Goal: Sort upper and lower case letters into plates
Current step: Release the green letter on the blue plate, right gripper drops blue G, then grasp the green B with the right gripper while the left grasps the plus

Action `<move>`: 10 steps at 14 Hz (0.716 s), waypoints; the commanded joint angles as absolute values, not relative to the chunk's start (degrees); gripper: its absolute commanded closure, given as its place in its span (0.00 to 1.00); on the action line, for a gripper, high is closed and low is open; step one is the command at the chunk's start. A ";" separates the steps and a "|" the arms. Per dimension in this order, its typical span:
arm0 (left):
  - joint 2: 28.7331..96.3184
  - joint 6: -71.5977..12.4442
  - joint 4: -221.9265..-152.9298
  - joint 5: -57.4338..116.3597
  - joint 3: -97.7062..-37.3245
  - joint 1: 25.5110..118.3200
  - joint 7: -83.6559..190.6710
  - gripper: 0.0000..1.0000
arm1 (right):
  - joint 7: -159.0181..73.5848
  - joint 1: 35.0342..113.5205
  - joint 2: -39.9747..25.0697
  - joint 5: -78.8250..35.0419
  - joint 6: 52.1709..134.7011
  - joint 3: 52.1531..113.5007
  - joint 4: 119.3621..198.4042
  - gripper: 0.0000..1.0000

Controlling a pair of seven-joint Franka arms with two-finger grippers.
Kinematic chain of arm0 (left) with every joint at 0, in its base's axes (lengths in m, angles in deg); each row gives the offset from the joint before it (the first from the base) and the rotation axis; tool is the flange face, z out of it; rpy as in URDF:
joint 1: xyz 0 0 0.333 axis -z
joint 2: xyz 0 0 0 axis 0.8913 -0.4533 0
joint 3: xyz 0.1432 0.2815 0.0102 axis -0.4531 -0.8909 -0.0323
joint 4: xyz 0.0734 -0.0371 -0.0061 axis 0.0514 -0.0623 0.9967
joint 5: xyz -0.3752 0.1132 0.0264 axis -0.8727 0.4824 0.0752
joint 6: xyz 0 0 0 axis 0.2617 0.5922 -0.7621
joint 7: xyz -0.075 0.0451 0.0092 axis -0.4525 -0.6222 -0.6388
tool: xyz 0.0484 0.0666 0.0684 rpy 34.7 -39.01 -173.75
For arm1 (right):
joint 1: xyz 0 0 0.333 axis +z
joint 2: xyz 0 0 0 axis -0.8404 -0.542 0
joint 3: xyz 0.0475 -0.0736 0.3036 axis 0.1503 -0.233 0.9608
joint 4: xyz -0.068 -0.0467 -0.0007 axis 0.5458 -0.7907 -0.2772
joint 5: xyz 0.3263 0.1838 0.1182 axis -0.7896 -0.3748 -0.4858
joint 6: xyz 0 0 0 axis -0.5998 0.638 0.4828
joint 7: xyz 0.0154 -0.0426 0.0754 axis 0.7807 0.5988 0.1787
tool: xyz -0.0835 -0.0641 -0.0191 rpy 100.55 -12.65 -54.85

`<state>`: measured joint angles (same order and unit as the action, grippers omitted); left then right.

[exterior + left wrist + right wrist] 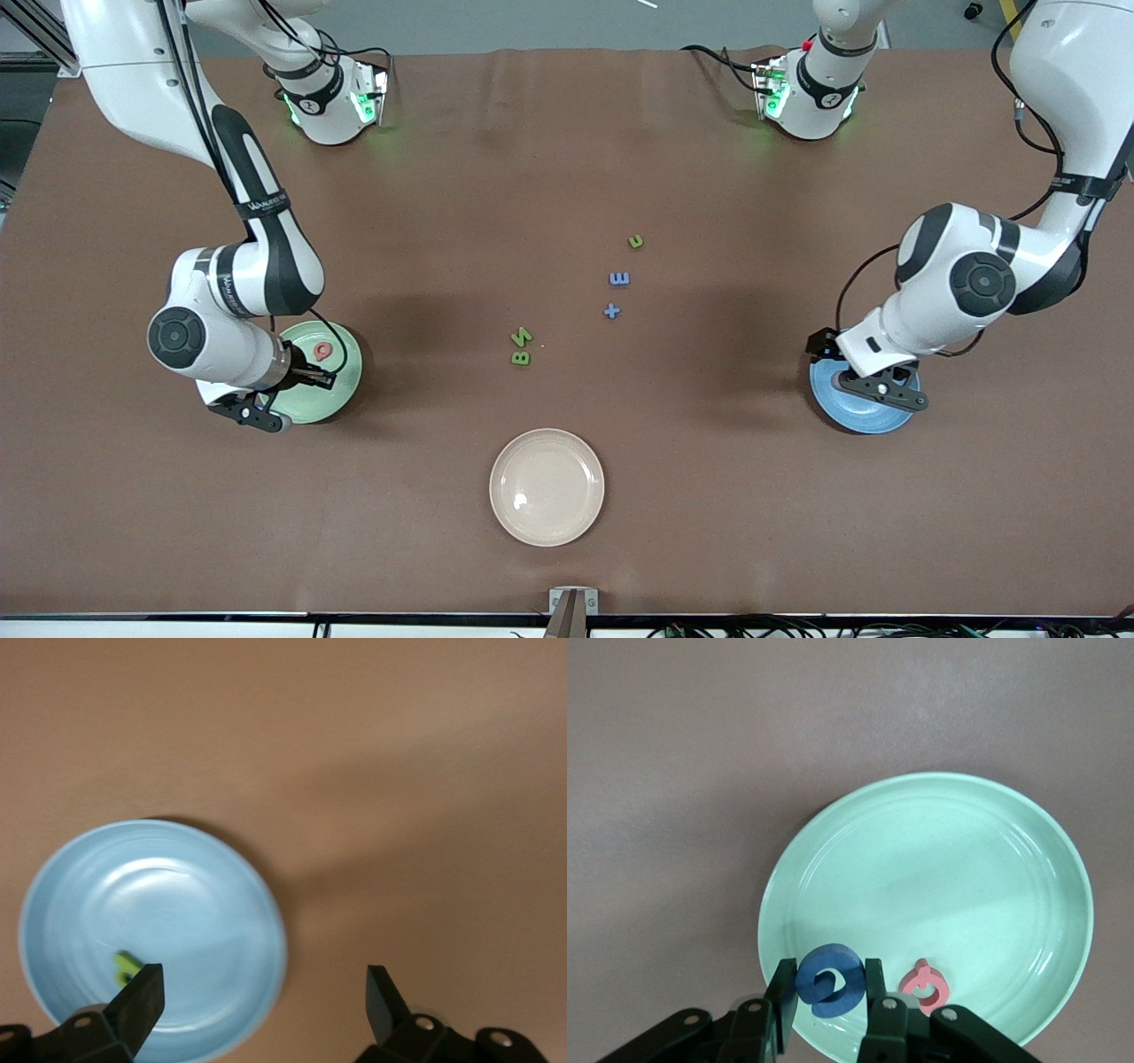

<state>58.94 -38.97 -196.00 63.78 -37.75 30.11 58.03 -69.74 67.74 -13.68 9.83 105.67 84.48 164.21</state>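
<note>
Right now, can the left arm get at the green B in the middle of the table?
Probably yes: the left hand is open and empty over the blue plate, and only bare table lies between it and the green B.

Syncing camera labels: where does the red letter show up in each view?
Front view: red letter lies in the green plate at the right arm's end of the table, beside the right gripper.
Right wrist view: red letter in the green plate, beside the blue letter that the right gripper holds.
Left wrist view: not in it.
Shared landmark: the green plate.
</note>
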 commanded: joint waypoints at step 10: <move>50.63 -33.44 -184.83 63.24 -45.91 65.82 97.67 0.00 | -69.46 67.64 -13.52 10.38 118.35 85.73 174.47 0.75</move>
<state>52.24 -34.42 -186.72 62.94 -42.32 60.68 95.19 -69.72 67.80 -14.43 9.83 117.27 85.23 172.96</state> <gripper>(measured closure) 0.000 0.648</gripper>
